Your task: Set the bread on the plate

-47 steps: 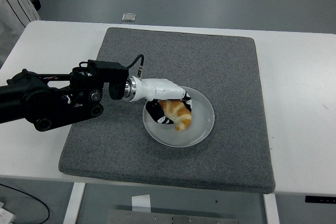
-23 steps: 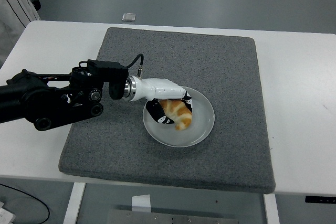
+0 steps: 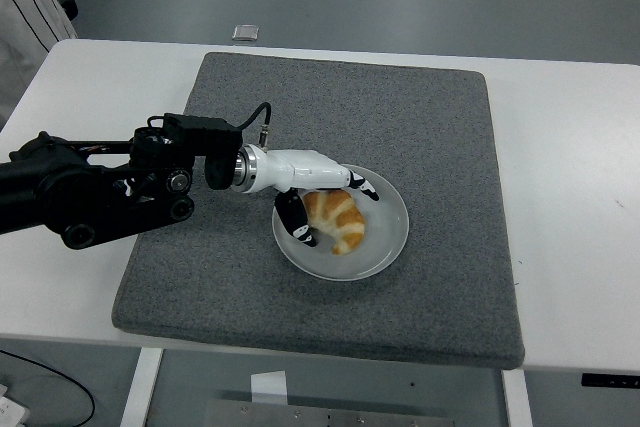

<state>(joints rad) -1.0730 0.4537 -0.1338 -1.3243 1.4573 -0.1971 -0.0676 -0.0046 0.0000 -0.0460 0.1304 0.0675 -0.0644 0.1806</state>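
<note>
The croissant (image 3: 337, 219) lies inside the grey plate (image 3: 388, 237), left of the plate's middle, its curved back facing the worktop's far right corner; it looks to be resting on the plate's floor, so the placing seems all but done. The plate sits on the dark grey mat (image 3: 400, 117), toward the mat's near edge and a little right of its centre, which keeps it from sliding on the white worktop (image 3: 570, 147). The left robot hand (image 3: 325, 202) hangs over the plate's left rim with its fingers spread: one dark finger (image 3: 296, 222) just left of the croissant, others past its far side. They appear parted from the bread, not pinching it, though contact is hard to rule out. The black forearm reaches in low from the worktop's left edge, wrist level, palm turned down
</note>
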